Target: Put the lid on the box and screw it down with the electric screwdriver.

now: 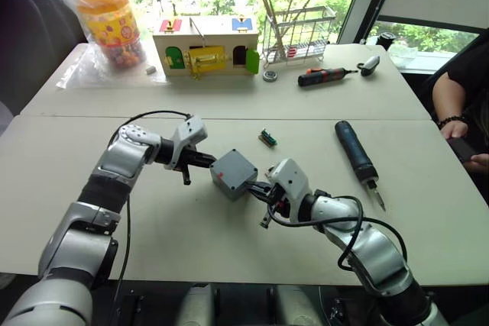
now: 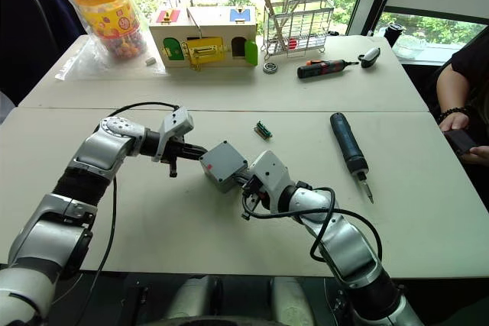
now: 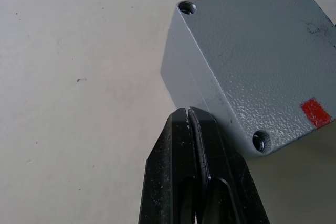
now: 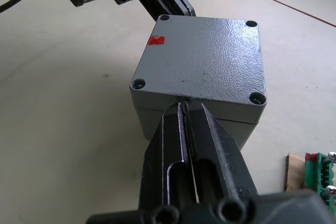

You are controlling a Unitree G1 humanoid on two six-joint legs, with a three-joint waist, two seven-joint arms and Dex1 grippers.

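Toward the far left corner of the desk [image 1: 92,188] a clear plastic bag [image 1: 107,24] holds an orange-lidded tub, and beside it along the far edge stands a wooden toy house [image 1: 206,45] with coloured doors.

Near the middle of the desk, the left gripper [image 3: 189,116] has its two black fingers pressed together with nothing between them, the tips resting against one side of the box [image 1: 233,174]. The box sits on the desk between the two arms, with the lid [image 4: 202,59] already on top, seated flush on its outline; the four corner screw holes are open, and a small red mark shows near one corner of the top face. The right gripper [image 4: 187,109] meets the box from the opposite side, its fingers likewise closed on each other and empty, the tips touching the seam below the lid's edge.

Just beyond the box lies a small green terminal block [image 1: 267,138]. By the far edge stand a wire rack [image 1: 298,32] with sticks and a red-and-black screwdriver [image 1: 325,75]. The electric screwdriver [image 1: 356,153] lies flat toward the right edge, well apart from the box, its bit toward the near edge. A person's hand [image 1: 452,129] rests at the right edge.
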